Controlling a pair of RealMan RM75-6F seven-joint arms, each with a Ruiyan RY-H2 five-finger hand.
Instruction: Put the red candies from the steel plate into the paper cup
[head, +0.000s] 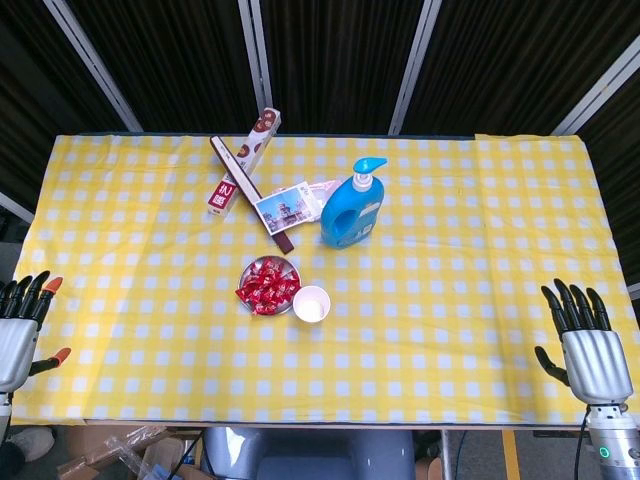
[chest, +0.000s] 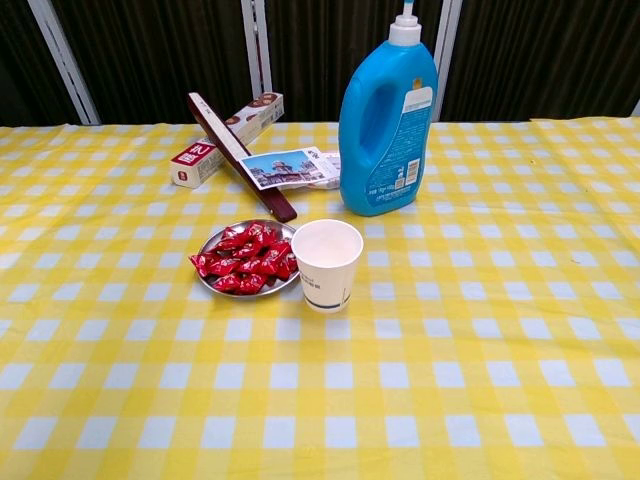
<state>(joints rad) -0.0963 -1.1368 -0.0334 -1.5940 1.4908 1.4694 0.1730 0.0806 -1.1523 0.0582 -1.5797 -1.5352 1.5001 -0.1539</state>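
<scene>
Both hands, left hand (head: 20, 325) and right hand (head: 590, 350), rest open and empty at the desk's near edge, well apart from the red candies (head: 266, 285) heaped on the steel plate (head: 292, 266) just beside the paper cup (head: 311, 303), so I'd reach slowly and pinch one wrapper.

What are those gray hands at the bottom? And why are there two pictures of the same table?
Those are a robot's two hands: its left hand and right hand, both open and holding nothing. One camera looks down from the robot's head, the other looks forward from its chest. On the yellow checked tablecloth sit a steel plate of red candies, a paper cup beside it, a blue pump bottle, a long box, a dark stick and a picture card.
</scene>
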